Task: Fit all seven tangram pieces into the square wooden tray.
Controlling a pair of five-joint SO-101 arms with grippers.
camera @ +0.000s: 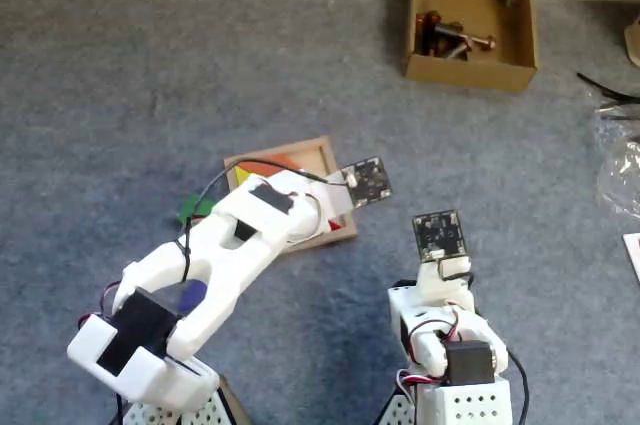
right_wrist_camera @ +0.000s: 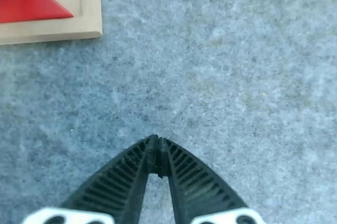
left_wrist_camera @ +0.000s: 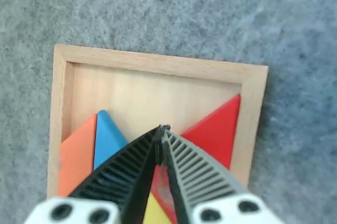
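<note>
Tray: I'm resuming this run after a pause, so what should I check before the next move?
1. Left pincer empty: ok, shut above the tray.
2. Right pincer clear of tray: ok, shut over carpet.
3. Room left in tray: ok, bare floor shows.
4. All seven pieces in: not ok; orange, blue, red, yellow are in, green piece lies on the carpet beside the tray.
5. Placed pieces lie flat: cannot tell, the left pincer hides the middle.
</note>
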